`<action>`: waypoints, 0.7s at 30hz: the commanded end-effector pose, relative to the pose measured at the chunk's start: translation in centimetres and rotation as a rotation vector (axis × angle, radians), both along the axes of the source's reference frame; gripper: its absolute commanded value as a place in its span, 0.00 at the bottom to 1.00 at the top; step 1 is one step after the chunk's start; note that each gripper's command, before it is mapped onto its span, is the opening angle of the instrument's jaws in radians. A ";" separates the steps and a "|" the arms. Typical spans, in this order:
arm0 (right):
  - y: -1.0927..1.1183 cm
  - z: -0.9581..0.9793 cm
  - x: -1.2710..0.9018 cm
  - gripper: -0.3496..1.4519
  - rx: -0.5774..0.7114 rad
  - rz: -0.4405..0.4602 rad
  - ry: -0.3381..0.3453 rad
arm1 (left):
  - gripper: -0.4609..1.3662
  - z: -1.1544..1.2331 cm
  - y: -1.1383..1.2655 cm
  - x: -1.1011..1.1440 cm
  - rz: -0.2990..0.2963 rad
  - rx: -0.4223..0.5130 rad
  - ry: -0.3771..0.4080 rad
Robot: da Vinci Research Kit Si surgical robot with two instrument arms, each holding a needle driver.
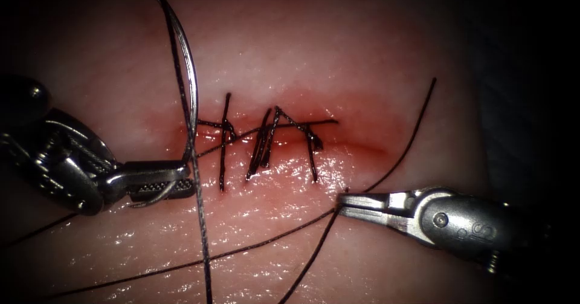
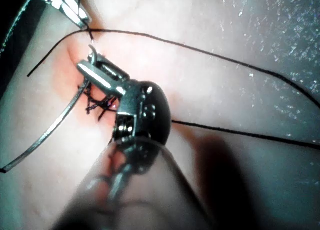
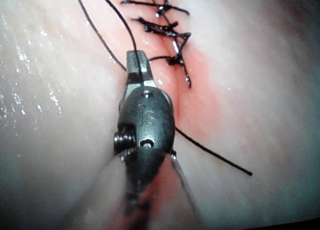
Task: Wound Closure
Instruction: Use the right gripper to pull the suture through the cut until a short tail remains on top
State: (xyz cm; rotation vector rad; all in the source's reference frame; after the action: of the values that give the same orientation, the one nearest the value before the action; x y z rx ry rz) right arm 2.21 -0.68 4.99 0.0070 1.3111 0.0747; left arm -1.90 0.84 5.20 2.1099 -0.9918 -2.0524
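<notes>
In the endoscope view the left arm's needle driver (image 1: 160, 183) enters from the left edge of the frame, its wrist bent so the jaws lie nearly level, pointing right toward the cut (image 1: 284, 150). Its jaws are pressed together on the curved needle (image 1: 188, 80), gripping it near one end; a short hooked stub of the needle sticks out below the jaws, while the long arc rises free of the tissue (image 1: 338, 56) toward the upper left of the frame, ending in a dark tip near the top edge. The needle is not in the tissue. The right arm's needle driver (image 1: 356, 202) comes in from the lower right, shaft angled slightly upward to the left, and its slim jaws are pinched on the thread (image 1: 399, 159) just below the cut's right half. From that grip one strand curves up to the right and ends free, and others run down and left across the lower frame. Several dark stitches (image 1: 266, 144) cross the cut in mid-frame, with red fluid (image 1: 362, 150) staining its right end.

The left wrist view shows the left driver (image 2: 92, 69) clamping the needle (image 2: 50, 135), thread (image 2: 240, 64) trailing away. The right wrist view shows the right driver (image 3: 137, 64) closed on thread (image 3: 107, 19) beside the stitches (image 3: 165, 29).
</notes>
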 end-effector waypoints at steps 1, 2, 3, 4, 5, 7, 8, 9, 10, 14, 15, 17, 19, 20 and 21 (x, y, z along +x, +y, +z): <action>0.00 0.01 0.00 0.00 -0.008 -0.001 0.001 | 0.06 0.00 0.00 0.00 0.008 0.002 0.003; 0.00 0.00 0.00 0.00 -0.009 -0.004 0.004 | 0.06 0.00 0.00 0.00 0.008 0.002 0.003; -0.01 0.00 0.01 0.00 -0.010 -0.009 0.008 | 0.06 0.00 0.00 0.00 0.008 0.002 0.004; -0.02 -0.01 0.01 0.00 -0.010 -0.016 0.010 | 0.06 0.00 0.00 0.00 0.008 0.002 0.004; -0.03 -0.02 0.01 0.00 -0.009 -0.021 0.006 | 0.06 0.00 0.00 0.00 0.008 0.002 0.004; -0.06 -0.04 0.02 0.00 -0.008 -0.027 0.004 | 0.06 0.00 0.00 0.00 0.008 0.002 0.004; -0.07 -0.06 0.02 0.00 -0.007 -0.031 0.000 | 0.06 0.00 0.00 0.00 0.008 0.002 0.003; -0.11 -0.08 0.03 0.00 -0.006 -0.040 -0.008 | 0.06 0.00 0.00 0.00 0.008 0.002 0.003; -0.15 -0.10 0.03 0.00 -0.003 -0.052 -0.009 | 0.06 0.00 0.00 0.00 0.008 0.002 0.004; -0.31 -0.21 0.09 0.00 0.003 -0.109 -0.009 | 0.06 0.01 0.00 0.00 0.012 0.006 0.000; -0.37 -0.25 0.12 0.00 0.005 -0.128 -0.007 | 0.06 0.01 0.00 0.00 0.012 0.006 0.000; -0.48 -0.32 0.18 0.00 0.006 -0.160 0.002 | 0.06 0.01 0.00 0.00 0.012 0.006 0.000; -0.56 -0.38 0.25 0.00 0.005 -0.173 0.010 | 0.06 0.01 0.00 0.00 0.012 0.006 0.000; -0.61 -0.42 0.29 0.00 0.004 -0.180 0.016 | 0.06 0.01 0.00 0.00 0.012 0.006 0.000; -0.64 -0.45 0.33 0.00 0.003 -0.185 0.020 | 0.06 0.01 0.00 0.00 0.012 0.006 0.000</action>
State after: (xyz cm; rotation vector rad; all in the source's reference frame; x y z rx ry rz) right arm 2.58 -1.36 4.51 0.1344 1.3266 -0.0848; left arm -1.89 0.85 5.20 2.1177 -0.9823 -2.0523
